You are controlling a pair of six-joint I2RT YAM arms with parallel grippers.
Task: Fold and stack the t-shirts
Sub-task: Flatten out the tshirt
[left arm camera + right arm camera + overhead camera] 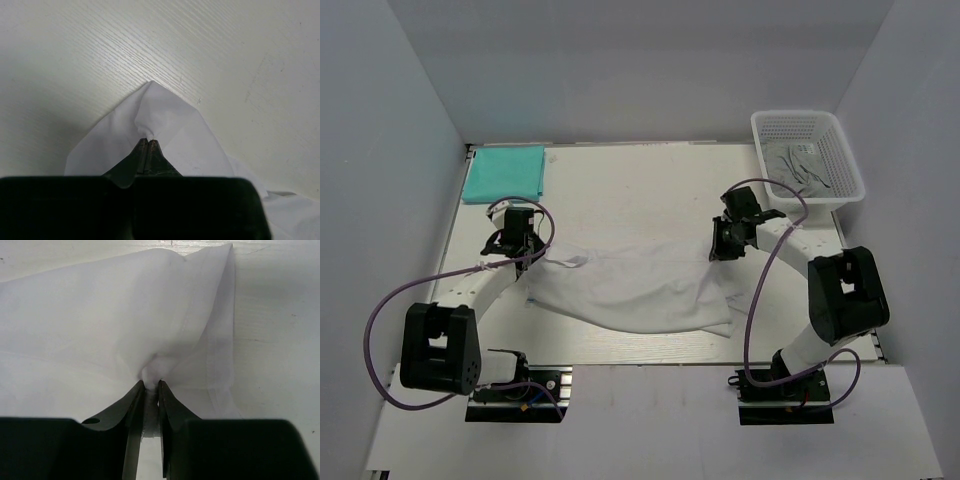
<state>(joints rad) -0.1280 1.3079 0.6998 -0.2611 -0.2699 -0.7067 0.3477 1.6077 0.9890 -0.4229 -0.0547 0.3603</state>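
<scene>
Done: the soft teal-turquoise cloth t-shirt (503, 172) lies folded in a flat rectangle at the far left corner of the pale wooden table (640, 190).
In hand: the soft white cloth t-shirt (630, 285) lies rumpled mid-table, stretched between the arms — not yet folded.
Left grip: the left gripper (148, 142) is pinched tight on a corner of it.
Right grip: the right gripper (150, 385) is clamped on a bunched fold at the opposite edge.
Remaining: about half, by my judgement — fold the white one, then stack the two.
</scene>
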